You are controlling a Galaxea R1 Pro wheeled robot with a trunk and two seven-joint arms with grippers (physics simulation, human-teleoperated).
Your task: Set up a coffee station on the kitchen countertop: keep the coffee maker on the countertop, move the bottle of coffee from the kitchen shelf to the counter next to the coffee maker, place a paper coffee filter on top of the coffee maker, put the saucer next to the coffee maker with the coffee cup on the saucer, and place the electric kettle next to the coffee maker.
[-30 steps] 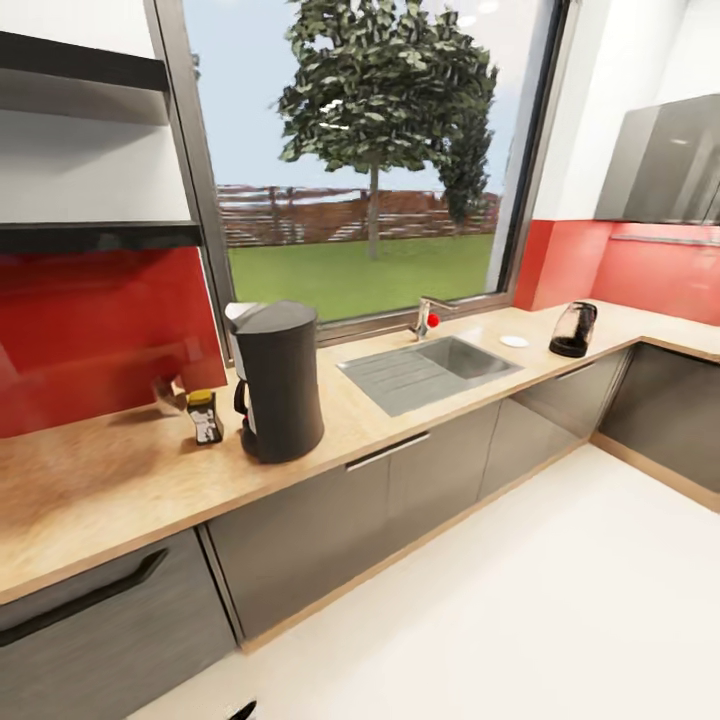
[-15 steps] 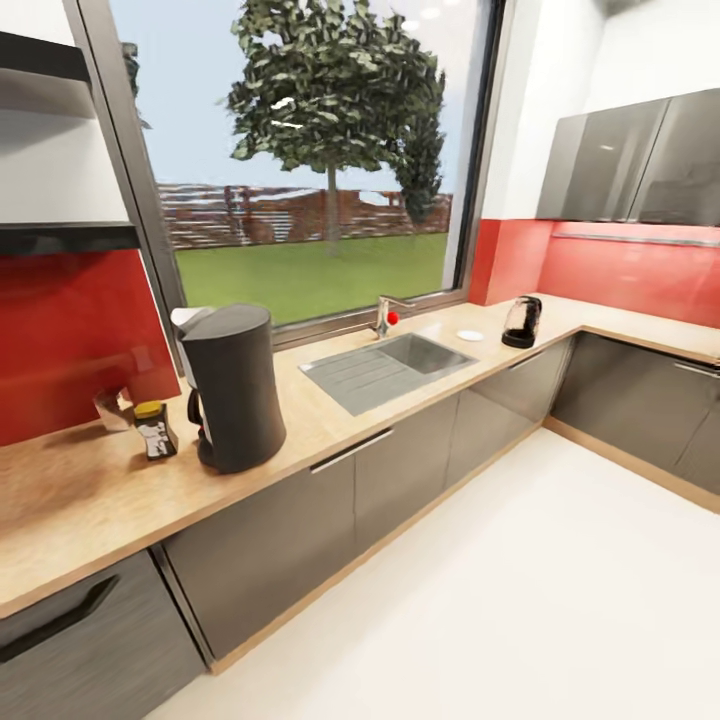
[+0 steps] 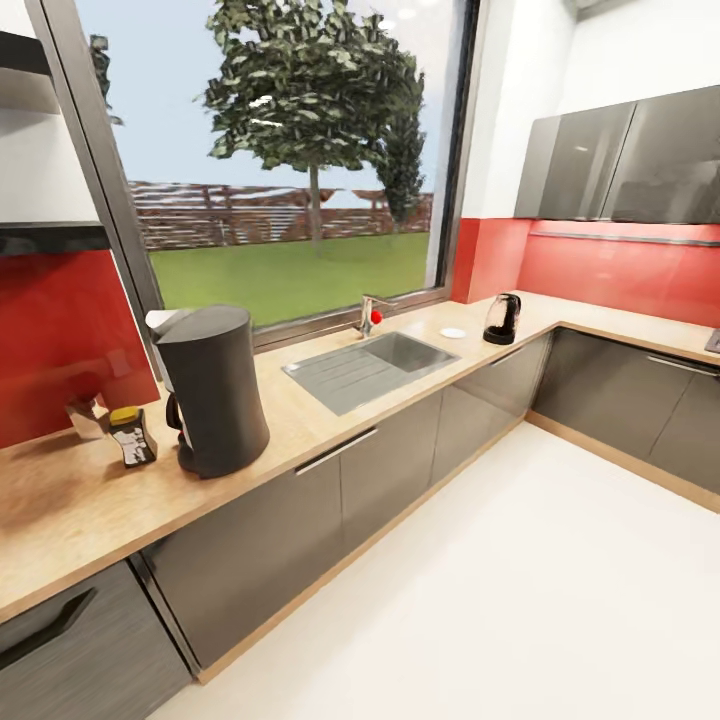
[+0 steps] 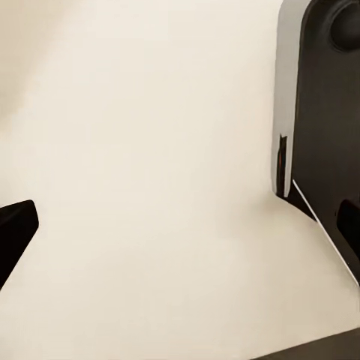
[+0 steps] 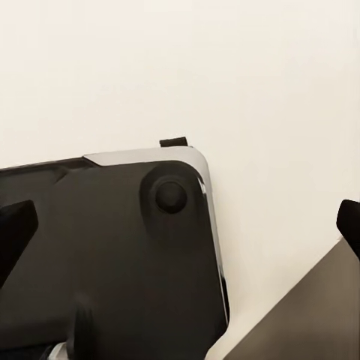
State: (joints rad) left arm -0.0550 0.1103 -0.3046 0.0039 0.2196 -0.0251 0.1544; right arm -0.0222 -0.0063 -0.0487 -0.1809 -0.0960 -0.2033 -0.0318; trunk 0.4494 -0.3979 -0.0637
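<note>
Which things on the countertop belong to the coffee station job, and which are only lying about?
Job: coffee maker, bottle of coffee, saucer, electric kettle, kitchen countertop.
Lying about: sink, tap, window.
</note>
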